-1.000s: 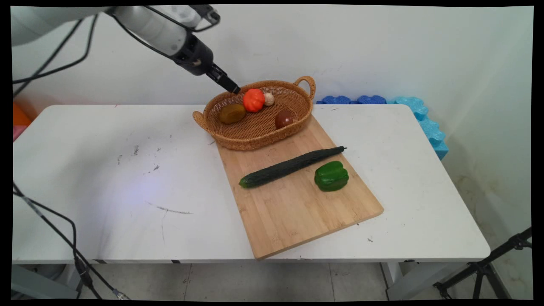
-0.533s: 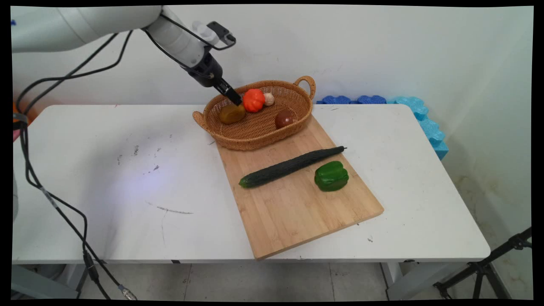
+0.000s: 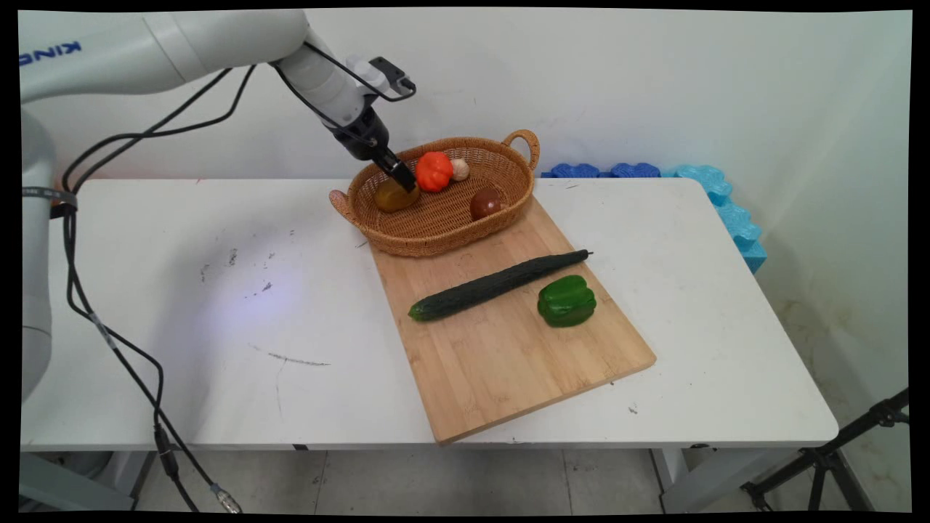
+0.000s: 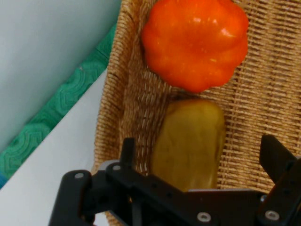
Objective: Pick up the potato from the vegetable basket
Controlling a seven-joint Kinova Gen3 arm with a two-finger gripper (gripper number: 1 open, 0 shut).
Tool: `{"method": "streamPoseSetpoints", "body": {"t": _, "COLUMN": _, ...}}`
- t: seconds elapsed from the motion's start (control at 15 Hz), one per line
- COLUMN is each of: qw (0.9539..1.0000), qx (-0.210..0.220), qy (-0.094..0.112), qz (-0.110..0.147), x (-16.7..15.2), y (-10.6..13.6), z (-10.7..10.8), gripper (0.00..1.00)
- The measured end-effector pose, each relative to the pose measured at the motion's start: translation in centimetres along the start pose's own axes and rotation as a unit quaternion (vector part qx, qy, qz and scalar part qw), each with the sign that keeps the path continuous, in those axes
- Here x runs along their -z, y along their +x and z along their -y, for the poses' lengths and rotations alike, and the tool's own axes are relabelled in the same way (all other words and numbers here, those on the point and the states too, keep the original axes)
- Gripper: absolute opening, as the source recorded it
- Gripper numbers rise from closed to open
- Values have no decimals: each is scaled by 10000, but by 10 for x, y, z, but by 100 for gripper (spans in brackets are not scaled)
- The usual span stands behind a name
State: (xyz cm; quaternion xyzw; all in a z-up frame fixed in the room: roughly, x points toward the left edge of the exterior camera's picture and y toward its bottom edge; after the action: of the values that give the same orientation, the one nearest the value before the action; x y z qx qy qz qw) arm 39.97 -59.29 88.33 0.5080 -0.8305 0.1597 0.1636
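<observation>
Down drops the pincer (image 4: pixel 200 157) into the basket (image 3: pixel 436 225), fingers spread empty astride the smooth, firm-looking potato (image 4: pixel 190 141), best gripped midway.

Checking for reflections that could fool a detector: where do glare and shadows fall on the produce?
Hand view: white glare spots on the glossy orange pumpkin-shaped toy; the dull olive-brown oblong vegetable below it looks matte. Main view: soft, faint shadows beside the long dark green cucumber and green bell pepper.
</observation>
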Motion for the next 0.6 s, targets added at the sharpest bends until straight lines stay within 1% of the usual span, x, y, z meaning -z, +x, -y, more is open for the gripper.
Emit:
{"method": "streamPoseSetpoints", "body": {"t": 0.47, "qw": 9999, "qx": -18, "qy": -39, "qz": 160, "x": -24, "y": 6, "z": 0, "gripper": 100}}
{"method": "streamPoseSetpoints", "body": {"t": 0.53, "qw": 9998, "qx": -23, "qy": -46, "qz": 172, "x": -26, "y": 7, "z": 0, "gripper": 0}}
{"method": "streamPoseSetpoints", "body": {"t": 0.6, "qw": 9998, "qx": -31, "qy": -56, "qz": 177, "x": -28, "y": 8, "z": -1, "gripper": 0}}
